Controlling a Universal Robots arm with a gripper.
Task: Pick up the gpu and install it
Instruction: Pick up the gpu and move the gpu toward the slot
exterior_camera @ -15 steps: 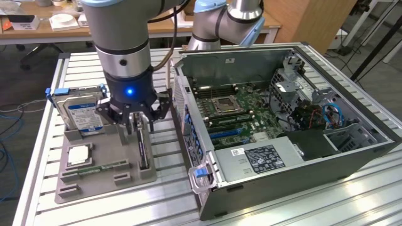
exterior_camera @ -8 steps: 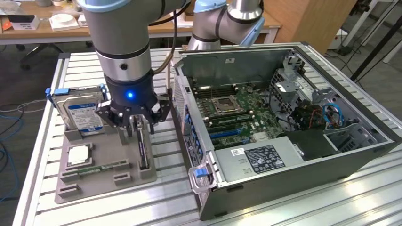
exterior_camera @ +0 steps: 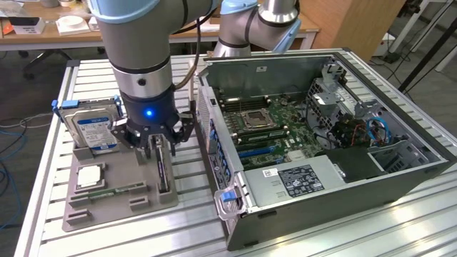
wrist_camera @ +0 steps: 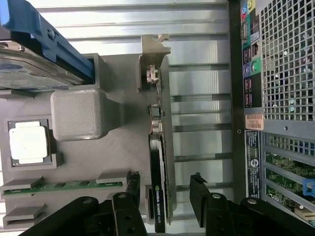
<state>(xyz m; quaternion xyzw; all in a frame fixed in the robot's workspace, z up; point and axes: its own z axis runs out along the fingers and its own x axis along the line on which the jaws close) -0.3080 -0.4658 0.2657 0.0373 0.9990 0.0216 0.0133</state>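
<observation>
One gpu, one hard drive, one memory stick, one processor on tray; gripper jaws wide, straddling gpu, clear of it.

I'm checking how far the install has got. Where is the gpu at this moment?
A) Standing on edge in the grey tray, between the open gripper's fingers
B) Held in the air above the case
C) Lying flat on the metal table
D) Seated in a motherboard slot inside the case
A: the gpu stands on edge in the grey tray, with the open gripper straddling it, one finger on either side.
</observation>
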